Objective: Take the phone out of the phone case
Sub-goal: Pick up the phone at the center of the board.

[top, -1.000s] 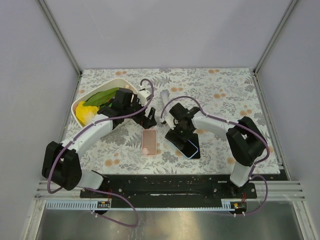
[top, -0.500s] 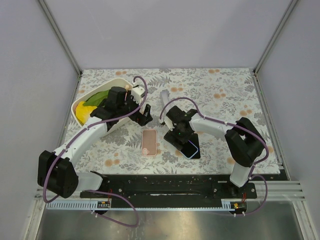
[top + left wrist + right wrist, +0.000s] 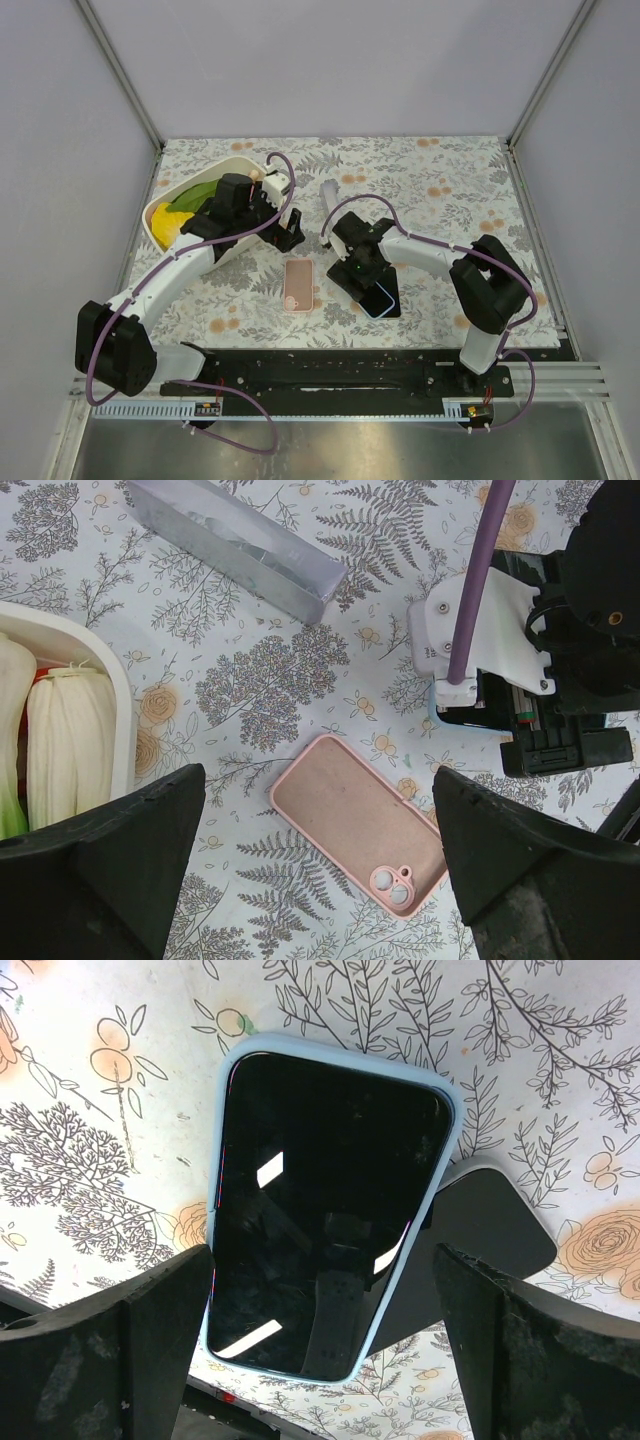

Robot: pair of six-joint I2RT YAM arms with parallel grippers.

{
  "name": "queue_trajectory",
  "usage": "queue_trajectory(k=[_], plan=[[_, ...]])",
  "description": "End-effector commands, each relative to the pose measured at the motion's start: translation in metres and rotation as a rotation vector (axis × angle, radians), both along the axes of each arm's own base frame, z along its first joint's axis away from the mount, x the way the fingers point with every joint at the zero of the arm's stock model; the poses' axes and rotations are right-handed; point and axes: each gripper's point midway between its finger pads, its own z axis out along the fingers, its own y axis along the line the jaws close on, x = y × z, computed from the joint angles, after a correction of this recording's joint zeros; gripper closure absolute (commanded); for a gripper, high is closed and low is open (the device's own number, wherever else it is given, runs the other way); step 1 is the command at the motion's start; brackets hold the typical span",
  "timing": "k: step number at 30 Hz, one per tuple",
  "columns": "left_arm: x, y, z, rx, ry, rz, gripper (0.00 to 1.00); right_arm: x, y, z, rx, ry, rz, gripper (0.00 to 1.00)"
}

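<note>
From above: left gripper point(image 3: 292, 232) held over the floral table point(image 3: 450, 190), just beyond a pink case point(image 3: 299, 284) and near a white bowl point(image 3: 160, 208); right gripper point(image 3: 352, 272) over the phone point(image 3: 381, 297), which lies on the table in its light-blue phone case point(image 3: 370, 305), right of the pink one. From left wrist: fingers point(image 3: 110, 860) spread wide, gripping nothing; pink case flat below, silvery packet point(image 3: 235, 545) farther off. From right wrist: fingers point(image 3: 110, 1345) likewise wide apart, empty; phone screen-up, black, blue rim all round, one corner overlapping a dark grey slab point(image 3: 485, 1235).

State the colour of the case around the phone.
The case is light blue; it shows best in the right wrist view.
</note>
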Motion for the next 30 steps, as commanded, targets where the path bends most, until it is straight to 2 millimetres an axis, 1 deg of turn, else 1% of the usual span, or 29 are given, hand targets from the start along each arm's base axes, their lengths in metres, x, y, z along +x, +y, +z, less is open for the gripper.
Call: queue_trajectory(k=[1, 4, 11, 15, 22, 26, 27, 30], plan=[[0.005, 0.004, 0.009, -0.001, -0.041, 0.019, 0.01, 0.002, 0.012, 0.014, 0.057, -0.031, -0.017, 0.00], [0.005, 0.003, 0.007, -0.001, -0.034, 0.017, 0.01, 0.001, 0.014, 0.018, 0.076, -0.034, -0.021, 0.00], [0.006, 0.003, 0.008, 0.001, -0.033, 0.019, 0.01, -0.005, 0.017, 0.015, 0.089, 0.005, -0.026, 0.00], [0.006, 0.004, 0.004, 0.009, -0.028, 0.023, 0.01, -0.005, 0.019, 0.016, 0.097, 0.009, -0.030, 0.01], [0.006, 0.004, 0.005, 0.008, -0.028, 0.023, 0.01, -0.007, 0.013, 0.004, 0.056, 0.009, -0.054, 0.01], [0.006, 0.005, 0.004, 0.010, -0.029, 0.026, 0.01, -0.007, 0.012, 0.002, 0.040, -0.025, -0.061, 0.00], [0.007, 0.005, 0.004, 0.010, -0.029, 0.029, 0.01, -0.003, 0.008, 0.002, 0.015, -0.056, -0.069, 0.00], [0.006, 0.006, 0.003, 0.015, -0.025, 0.031, 0.01, 0.000, 0.005, 0.001, -0.018, -0.092, -0.079, 0.00]])
